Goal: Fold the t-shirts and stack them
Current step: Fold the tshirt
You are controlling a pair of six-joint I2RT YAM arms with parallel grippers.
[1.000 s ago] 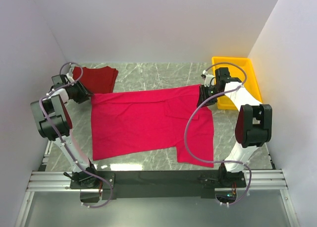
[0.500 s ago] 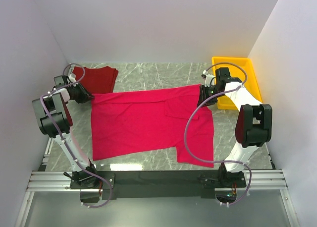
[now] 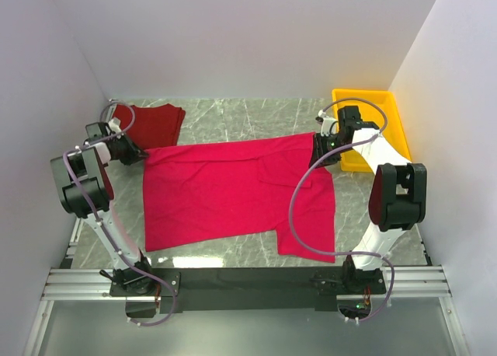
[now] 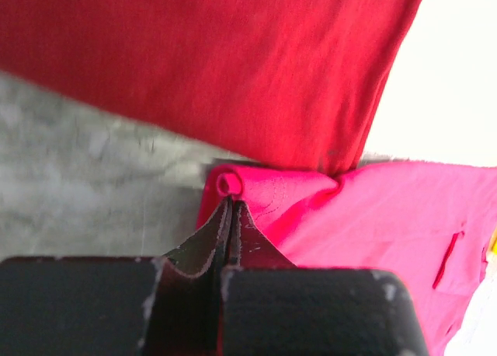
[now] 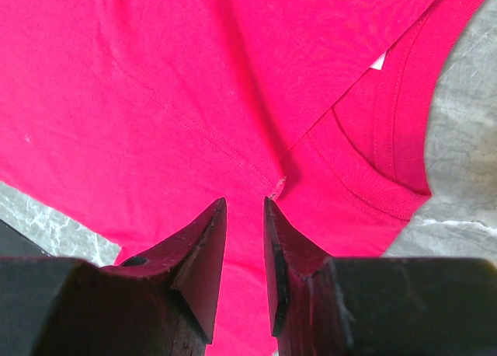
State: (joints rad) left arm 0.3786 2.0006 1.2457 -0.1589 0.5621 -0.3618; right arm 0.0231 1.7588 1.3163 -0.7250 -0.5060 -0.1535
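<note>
Two t-shirts show from the top external camera. The crimson-pink shirt lies spread across the middle of the marble table. The brick-red shirt sits in the far left corner, its near edge meeting the pink one. Your left gripper is at the pink shirt's far left corner. Your right gripper is at its far right edge, beside the yellow tray. Both sets of jaws are too small to read here.

Left wrist: jaws pressed together on a rolled lip of pink hem. Brick-red cloth fills the top of the frame, cropped.

Right wrist: jaws parted by a narrow gap over pink cloth, nothing visibly clamped. You cannot tell whether the tips touch it. The white neck tag is half hidden under a fold.
</note>
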